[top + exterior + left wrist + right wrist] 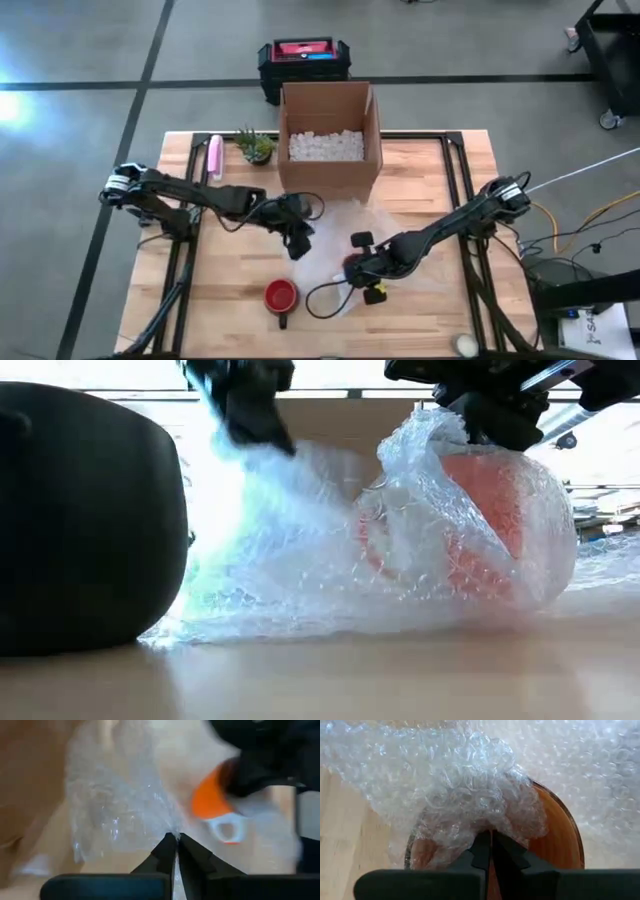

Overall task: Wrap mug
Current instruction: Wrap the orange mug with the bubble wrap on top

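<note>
Mugs: two, an orange mug (495,500) under the right claw (489,836), a red mug (281,297) apart from both claws
Bubble wrap sheets: one (300,550), pinched by the left claw (175,840) and the right claw
Cardboard boxes: one (328,140), beyond the claws
Potted plants: one (256,146)
Pink bottles: one (215,157)
Black-and-red cases: one (304,58)
Arms: two

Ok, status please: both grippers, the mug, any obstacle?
Left gripper shut on wrap, pulling it taut. Right gripper shut on wrap bunched over mug. Mug partly covered. Second red mug nearby, not blocking.
</note>
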Motion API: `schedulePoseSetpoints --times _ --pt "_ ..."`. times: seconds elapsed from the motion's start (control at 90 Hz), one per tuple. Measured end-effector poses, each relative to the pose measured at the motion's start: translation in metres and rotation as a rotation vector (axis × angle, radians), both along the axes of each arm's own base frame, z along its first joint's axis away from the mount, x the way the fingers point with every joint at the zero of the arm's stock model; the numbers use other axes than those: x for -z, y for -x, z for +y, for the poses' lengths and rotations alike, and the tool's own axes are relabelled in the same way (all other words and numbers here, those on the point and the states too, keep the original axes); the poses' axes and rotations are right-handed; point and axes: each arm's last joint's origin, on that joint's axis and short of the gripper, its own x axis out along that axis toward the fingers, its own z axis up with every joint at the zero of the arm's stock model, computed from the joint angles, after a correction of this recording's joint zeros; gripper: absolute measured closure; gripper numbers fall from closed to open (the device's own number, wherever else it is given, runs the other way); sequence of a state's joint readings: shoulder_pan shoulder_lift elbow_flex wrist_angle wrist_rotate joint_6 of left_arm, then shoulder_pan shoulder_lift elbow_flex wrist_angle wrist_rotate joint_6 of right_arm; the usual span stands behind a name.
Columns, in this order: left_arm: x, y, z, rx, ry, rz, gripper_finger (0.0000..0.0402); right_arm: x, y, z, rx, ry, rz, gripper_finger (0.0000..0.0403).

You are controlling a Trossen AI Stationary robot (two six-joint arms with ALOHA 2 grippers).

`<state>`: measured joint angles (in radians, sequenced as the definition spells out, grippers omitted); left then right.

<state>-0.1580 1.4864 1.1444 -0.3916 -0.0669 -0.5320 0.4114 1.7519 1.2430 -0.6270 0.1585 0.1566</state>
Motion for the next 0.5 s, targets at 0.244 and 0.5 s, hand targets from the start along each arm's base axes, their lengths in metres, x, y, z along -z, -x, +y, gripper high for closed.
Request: schedulePoseSetpoints --times 0.244,0.5 --pt "0.005 -0.023 -0.032 0.141 0.011 -0.179 0.04 0.0 0.0 0.0 0.006 -0.002 0.0 0.0401" --pt "0.005 -0.019 -0.027 0.141 -0.043 -0.04 0.04 0.0 0.0 0.0 0.024 -0.01 0.001 0.0401"
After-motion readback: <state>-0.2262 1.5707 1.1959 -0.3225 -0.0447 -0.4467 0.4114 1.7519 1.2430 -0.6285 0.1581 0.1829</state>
